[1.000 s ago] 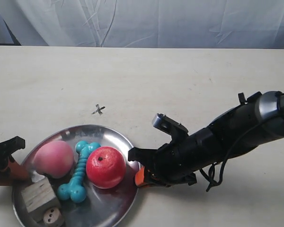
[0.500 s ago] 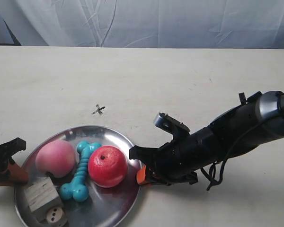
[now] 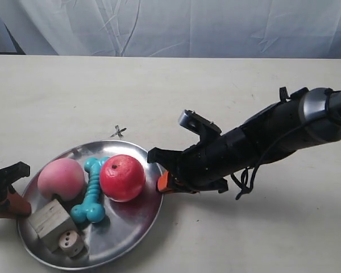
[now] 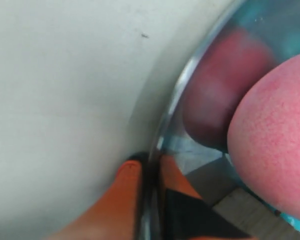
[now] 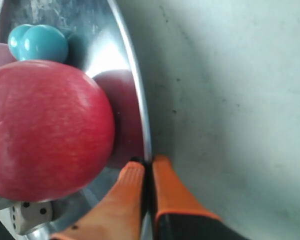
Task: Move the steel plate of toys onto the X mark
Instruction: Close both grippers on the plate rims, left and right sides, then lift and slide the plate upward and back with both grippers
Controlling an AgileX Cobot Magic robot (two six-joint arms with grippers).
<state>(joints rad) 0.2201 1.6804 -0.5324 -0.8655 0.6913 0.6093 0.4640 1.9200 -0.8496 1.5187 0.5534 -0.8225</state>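
Observation:
The steel plate [image 3: 133,224] lies at the lower left of the exterior view and holds the red apple [image 3: 123,177], pink peach [image 3: 60,178], teal bone [image 3: 91,196], pale wooden cube [image 3: 48,221] and small die [image 3: 73,243]. My right gripper [image 3: 163,183] is shut on the plate's rim [image 5: 140,120], orange fingers [image 5: 167,187] either side, beside the apple [image 5: 45,130]. On the opposite side my left gripper [image 3: 18,205] is shut on the rim [image 4: 172,107], next to the peach [image 4: 275,140]. The X mark [image 3: 118,132] sits on the table just beyond the plate's far edge.
The pale table [image 3: 227,96] spreads around the plate, and a white cloth backdrop [image 3: 176,25] hangs behind it. The dark right arm [image 3: 261,142] reaches in from the exterior view's right.
The right gripper has swung its side of the plate of toys away from the near edge, toward the X mark. The toys shifted slightly inside it.

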